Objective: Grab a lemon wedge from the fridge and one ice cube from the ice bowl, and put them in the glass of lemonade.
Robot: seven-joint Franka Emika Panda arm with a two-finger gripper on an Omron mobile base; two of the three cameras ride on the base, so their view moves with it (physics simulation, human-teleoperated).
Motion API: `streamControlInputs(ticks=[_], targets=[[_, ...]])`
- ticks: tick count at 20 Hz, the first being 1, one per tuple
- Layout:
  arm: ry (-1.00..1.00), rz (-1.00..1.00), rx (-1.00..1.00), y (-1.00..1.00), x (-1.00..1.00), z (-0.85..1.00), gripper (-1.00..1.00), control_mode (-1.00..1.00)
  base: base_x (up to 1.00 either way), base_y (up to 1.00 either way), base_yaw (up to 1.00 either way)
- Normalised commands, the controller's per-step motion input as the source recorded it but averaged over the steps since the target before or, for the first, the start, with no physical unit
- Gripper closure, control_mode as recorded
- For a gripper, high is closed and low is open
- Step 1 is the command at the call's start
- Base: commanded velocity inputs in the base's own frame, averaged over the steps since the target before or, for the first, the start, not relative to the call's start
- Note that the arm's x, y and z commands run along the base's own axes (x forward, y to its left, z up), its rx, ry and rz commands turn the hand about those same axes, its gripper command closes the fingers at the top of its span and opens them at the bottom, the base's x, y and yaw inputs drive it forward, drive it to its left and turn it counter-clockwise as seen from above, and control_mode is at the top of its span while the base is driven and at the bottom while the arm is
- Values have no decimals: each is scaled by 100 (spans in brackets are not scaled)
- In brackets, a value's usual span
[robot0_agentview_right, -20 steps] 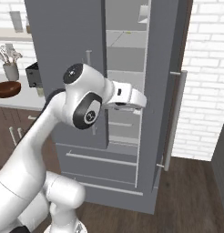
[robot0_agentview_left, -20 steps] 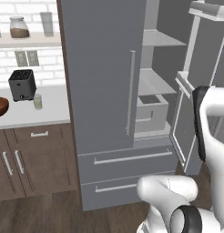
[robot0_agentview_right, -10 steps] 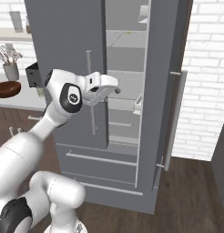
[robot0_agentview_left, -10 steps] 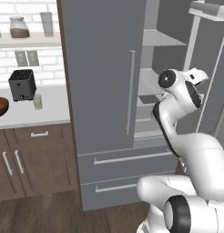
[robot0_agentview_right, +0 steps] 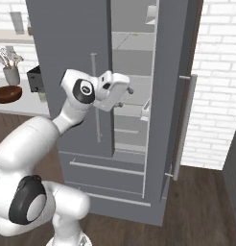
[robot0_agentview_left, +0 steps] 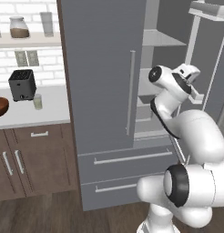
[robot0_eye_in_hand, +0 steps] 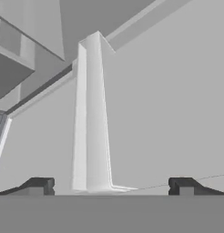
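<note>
your gripper (robot0_eye_in_hand: pixel 109 186) is spread wide and holds nothing, its tips apart at 6 o'clock in the hand view, pointed into the open right half of the fridge (robot0_agentview_left: pixel 104 68). you cannot make out the lemon wedge on the pale shelves, so find it first. expect it to be light, soft and slick: pinch it across its flat cut sides, gently. the ice bowl (robot0_agentview_left: pixel 0 107) and the glass of lemonade (robot0_agentview_left: pixel 38 101) sit on the counter (robot0_agentview_left: pixel 54 107) at 9 o'clock in the left base view.
</note>
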Motion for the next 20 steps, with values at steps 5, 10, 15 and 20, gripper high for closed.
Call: streamControlInputs(ticks=[5,10,15,20], targets=[[2,0,0,-3,-2,-26,-100,-100,0,0,0],[4,-1,-2,-13,21,-43,-100,-100,0,0,0],[7,0,-6,-9,40,-5,-100,-100,0,0,0],[10,0,-5,-10,15,-24,-100,-100,0,0,0]])
